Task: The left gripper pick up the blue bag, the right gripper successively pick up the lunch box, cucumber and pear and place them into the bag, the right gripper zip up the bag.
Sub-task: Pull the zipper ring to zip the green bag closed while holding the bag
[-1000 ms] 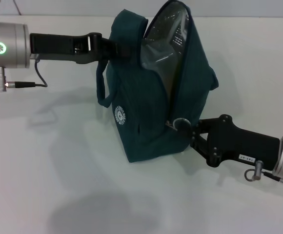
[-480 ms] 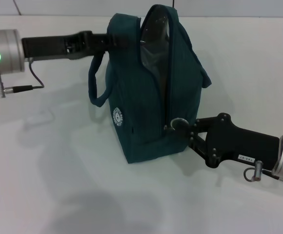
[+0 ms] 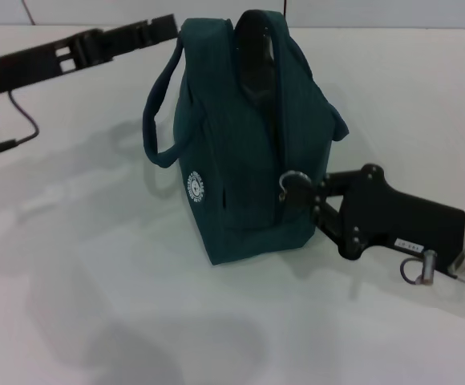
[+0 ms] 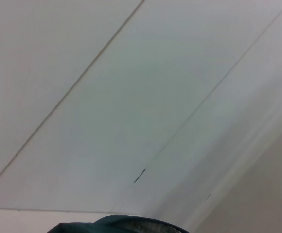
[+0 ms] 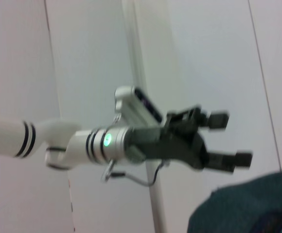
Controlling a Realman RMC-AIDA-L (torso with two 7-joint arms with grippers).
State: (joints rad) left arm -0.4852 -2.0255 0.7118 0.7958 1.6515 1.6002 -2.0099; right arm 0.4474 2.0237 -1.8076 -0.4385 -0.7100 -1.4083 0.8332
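Note:
The dark teal bag [image 3: 240, 160] stands upright on the white table [image 3: 96, 281], its top slit [image 3: 254, 60] narrow and dark. My right gripper [image 3: 295, 195] is low on the bag's right side, shut on the metal zipper pull ring [image 3: 289, 182]. My left gripper [image 3: 167, 24] is at the bag's upper left, just off the fabric. In the right wrist view it [image 5: 236, 138] is open and empty, above a corner of the bag [image 5: 248, 208]. The bag's edge also shows in the left wrist view [image 4: 116, 225]. The lunch box, cucumber and pear are hidden.
The bag's carry strap [image 3: 154, 120] loops out on its left side. A cable [image 3: 16, 132] hangs from the left arm over the table at far left. The white wall stands behind the table.
My left gripper has let go of the bag's top and pulled back up and to the left. The bag's opening has narrowed. My right gripper has lifted the zipper pull slightly.

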